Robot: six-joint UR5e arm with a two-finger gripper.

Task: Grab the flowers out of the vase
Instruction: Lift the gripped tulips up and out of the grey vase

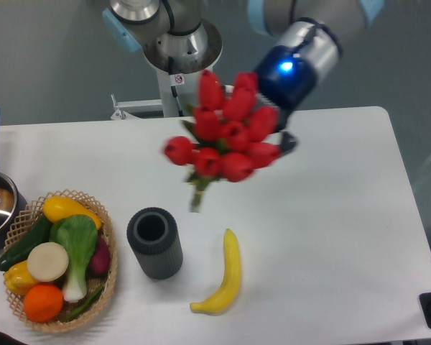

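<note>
Open tabletop (pixel 330 215) right; vase (pixel 155 243), banana (pixel 224 277), seemingly basket (pixel 108 273) crowding front-left.

The flowers (pixel 226 140), a bunch of red tulip buds with dark green leaves and a short green stem end pointing down-left, hang in the air, blurred, above and to the right of the vase. The vase (pixel 155 242), a short dark grey ribbed cylinder, stands upright on the white bench (pixel 330 215) with its round mouth open.

Flowers (pixel 226 136) aloft (vase (pixel 155 243) below)
</note>
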